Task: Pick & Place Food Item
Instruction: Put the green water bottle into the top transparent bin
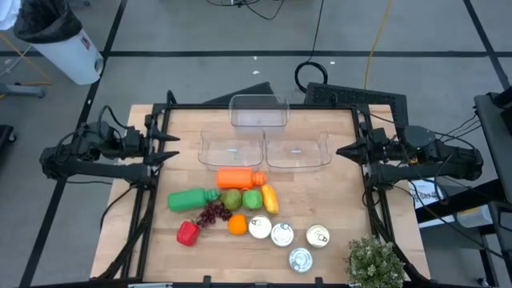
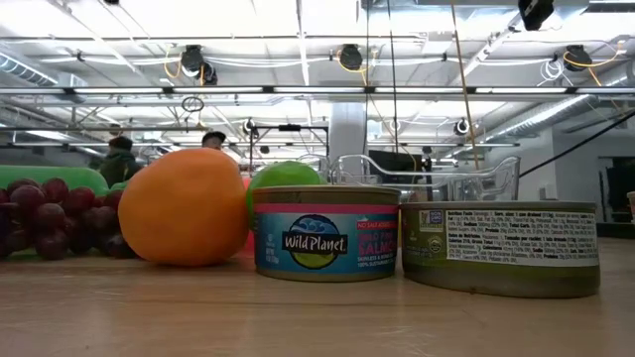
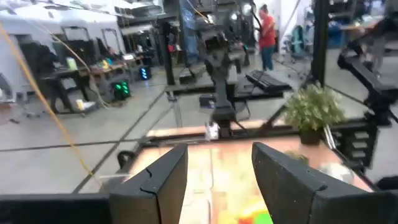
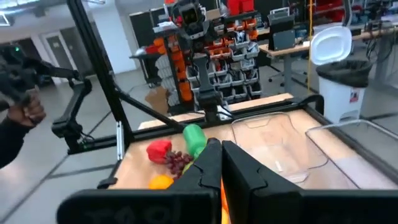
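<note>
High view: the left claw (image 1: 173,147) hovers spread at the tabletop's (image 1: 336,200) left edge; the right claw (image 1: 346,150), pressed together, waits opposite. The food cluster, including an orange bottle (image 1: 239,178), lies below three clear containers (image 1: 264,111). Low view: an orange (image 2: 185,206) beside a salmon can (image 2: 324,231).

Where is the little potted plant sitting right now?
In the high view the potted plant stands at the table's near right corner, beside the tin cans, below the waiting right gripper.
</note>
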You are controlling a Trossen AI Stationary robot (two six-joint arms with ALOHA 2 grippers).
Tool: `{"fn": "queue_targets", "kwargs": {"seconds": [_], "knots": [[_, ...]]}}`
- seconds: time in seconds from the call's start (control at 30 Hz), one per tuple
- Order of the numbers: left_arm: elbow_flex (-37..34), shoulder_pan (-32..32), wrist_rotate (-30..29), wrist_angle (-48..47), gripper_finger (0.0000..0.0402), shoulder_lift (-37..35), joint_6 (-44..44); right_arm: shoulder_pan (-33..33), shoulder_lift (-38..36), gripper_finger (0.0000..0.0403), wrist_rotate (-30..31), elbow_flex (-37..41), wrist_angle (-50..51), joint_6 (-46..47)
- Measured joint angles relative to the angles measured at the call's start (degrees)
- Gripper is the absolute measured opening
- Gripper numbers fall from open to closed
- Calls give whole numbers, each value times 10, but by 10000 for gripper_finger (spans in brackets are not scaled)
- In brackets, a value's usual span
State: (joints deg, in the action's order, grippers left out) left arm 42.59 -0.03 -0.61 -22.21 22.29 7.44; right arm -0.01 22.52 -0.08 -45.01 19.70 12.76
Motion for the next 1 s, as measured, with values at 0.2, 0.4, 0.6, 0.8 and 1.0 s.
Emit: {"fn": "queue_targets", "kwargs": {"seconds": [0.2,0.4,0.6,0.8,1.0], "knots": [[-192,0,63,157,178,1,-55,0,5,0,0,0,-15,-22],[-370,-4,95,399,167,-2,-93,2,8,0,-106,78,-112,23],[-418,-35,111,412,160,-22,-110,10,28,0,-235,240,-489,104],[-417,-52,112,409,164,-21,-108,35,45,0,-241,366,-748,90],[-417,-53,111,437,179,-21,-125,44,44,0,-239,426,-830,89]]}}
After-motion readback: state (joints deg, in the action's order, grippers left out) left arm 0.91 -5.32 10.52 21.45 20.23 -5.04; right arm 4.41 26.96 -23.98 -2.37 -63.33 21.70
